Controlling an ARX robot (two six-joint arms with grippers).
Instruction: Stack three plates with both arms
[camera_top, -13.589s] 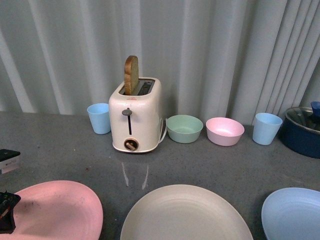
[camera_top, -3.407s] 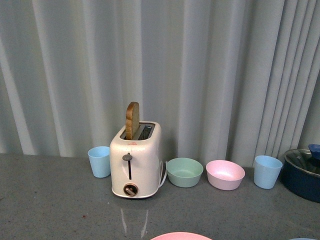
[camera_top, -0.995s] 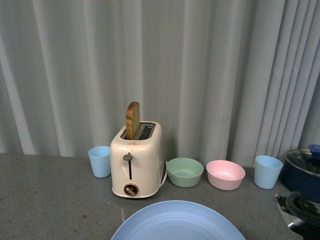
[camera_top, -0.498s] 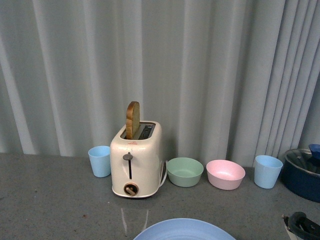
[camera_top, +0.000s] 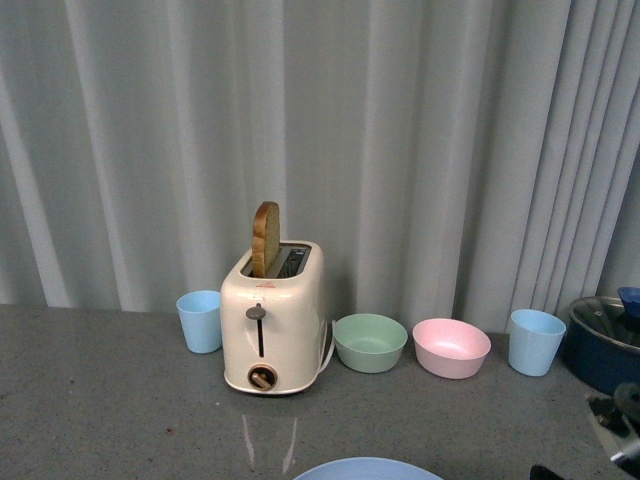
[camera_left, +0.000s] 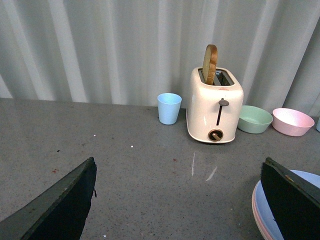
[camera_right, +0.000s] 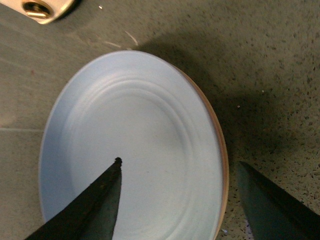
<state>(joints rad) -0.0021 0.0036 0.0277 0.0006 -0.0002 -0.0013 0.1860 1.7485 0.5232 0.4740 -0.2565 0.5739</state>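
A light blue plate (camera_right: 135, 150) lies on top of a stack on the grey table, with a pink rim (camera_right: 220, 150) showing under it. In the front view only the blue plate's far rim (camera_top: 365, 467) shows at the bottom edge. My right gripper (camera_right: 179, 161) hovers open above this plate, one finger over it and the other beyond its edge, holding nothing. My left gripper (camera_left: 178, 160) stands open over bare table, and the stack (camera_left: 263, 207) lies just beside one finger (camera_left: 292, 200). A dark part of my right arm (camera_top: 622, 410) shows at the front view's lower right.
Along the back by the curtain stand a blue cup (camera_top: 201, 321), a cream toaster (camera_top: 272, 320) with a slice of bread sticking up, a green bowl (camera_top: 369, 343), a pink bowl (camera_top: 450, 348), another blue cup (camera_top: 534, 342) and a dark blue lidded pot (camera_top: 608, 345).
The blue plate has sunk towards the bottom of the front view over the last second. The right gripper has drawn back to the lower right and stands open.
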